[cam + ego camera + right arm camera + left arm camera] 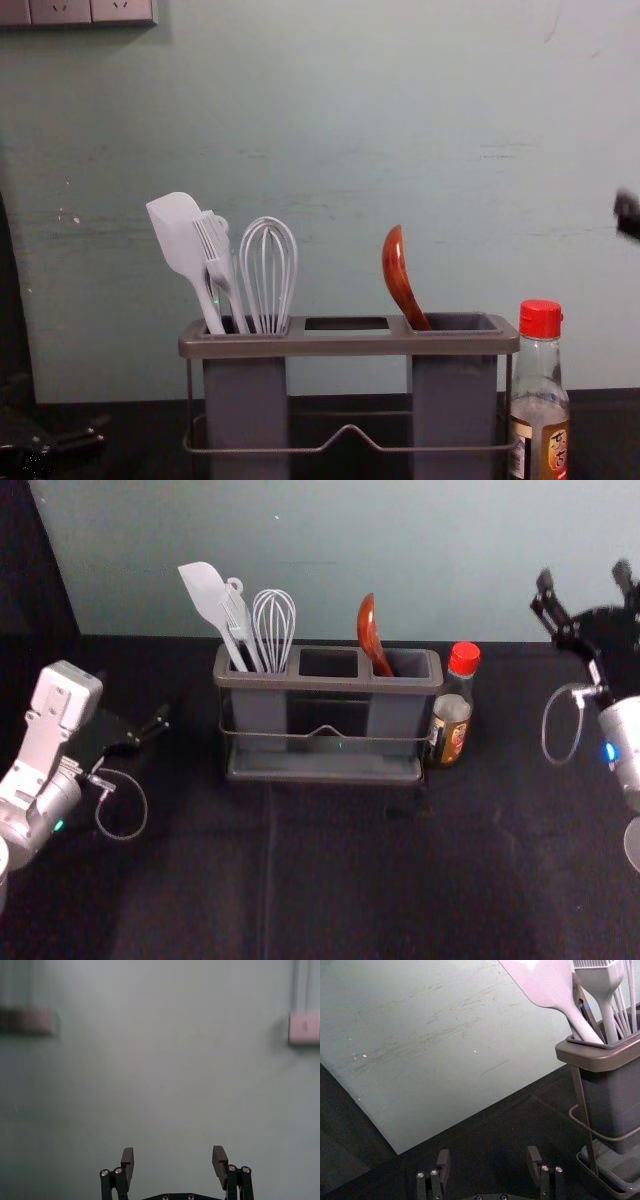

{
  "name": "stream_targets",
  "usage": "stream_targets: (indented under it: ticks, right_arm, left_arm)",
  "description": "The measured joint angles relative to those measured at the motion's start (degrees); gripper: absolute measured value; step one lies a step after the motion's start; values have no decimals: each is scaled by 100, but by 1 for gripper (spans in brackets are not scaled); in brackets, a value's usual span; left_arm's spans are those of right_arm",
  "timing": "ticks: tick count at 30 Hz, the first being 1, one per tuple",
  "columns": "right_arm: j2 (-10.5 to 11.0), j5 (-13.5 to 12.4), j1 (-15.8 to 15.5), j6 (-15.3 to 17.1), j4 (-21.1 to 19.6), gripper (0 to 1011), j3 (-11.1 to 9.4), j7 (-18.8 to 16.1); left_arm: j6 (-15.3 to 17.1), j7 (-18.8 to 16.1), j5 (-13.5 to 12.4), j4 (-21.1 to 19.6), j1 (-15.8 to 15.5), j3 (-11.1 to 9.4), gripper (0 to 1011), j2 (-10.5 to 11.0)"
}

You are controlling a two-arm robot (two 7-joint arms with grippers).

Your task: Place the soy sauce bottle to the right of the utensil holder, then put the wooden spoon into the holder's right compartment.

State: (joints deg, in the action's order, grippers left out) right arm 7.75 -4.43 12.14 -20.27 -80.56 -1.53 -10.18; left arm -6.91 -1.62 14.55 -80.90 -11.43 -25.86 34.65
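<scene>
Nearest me, the black cloth spreads in front of the utensil holder. My left arm comes in on the holder's left side, and I have the left gripper low over the cloth, well apart from the holder. In its own wrist view I see its two fingers standing apart, with bare space between them.

Next comes the holder's front wire rail, running above its base tray. At the holder's right end I have the soy sauce bottle, upright under its red cap, just beside the frame; whether the two touch, I cannot tell.

Up in the compartments, the wooden spoon is in the holder's right one, bowl up, leaning toward the middle opening. The left compartment carries the white spatula, the brush and the whisk.

Off to the holder's right, well apart from it and raised higher than the bottle, I have the right gripper. Its fingers are apart too, nothing between them, pointing at the wall. That pale wall is the farthest thing I see, rising behind the holder.
</scene>
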Motion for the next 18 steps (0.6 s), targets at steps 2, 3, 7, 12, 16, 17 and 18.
stream_targets:
  ticks: [2, 3, 7, 12, 16, 17, 18]
  right_arm:
    - [-2, 100, -50, 396, -28, 1003, -3, 121]
    - [4, 135, -64, 514, -34, 1003, -2, 158]
    - [74, 337, -107, 1000, -29, 1003, 59, 264]
    - [174, 567, -105, 1359, 150, 1003, 168, 318]
    - [229, 690, -59, 1415, 360, 1003, 241, 320]
    - [237, 714, -54, 1417, 393, 1003, 254, 321]
    - [244, 730, -49, 1420, 424, 1003, 265, 321]
  left_arm:
    - [0, 0, 0, 0, 0, 0, 1005, 0]
    - [0, 0, 0, 0, 0, 0, 1005, 0]
    - [0, 0, 0, 0, 0, 0, 1005, 0]
    - [0, 0, 0, 0, 0, 0, 1005, 0]
    - [0, 0, 0, 0, 0, 0, 1005, 0]
    - [0, 0, 0, 0, 0, 0, 1005, 0]
    - [0, 0, 0, 0, 0, 0, 1005, 0]
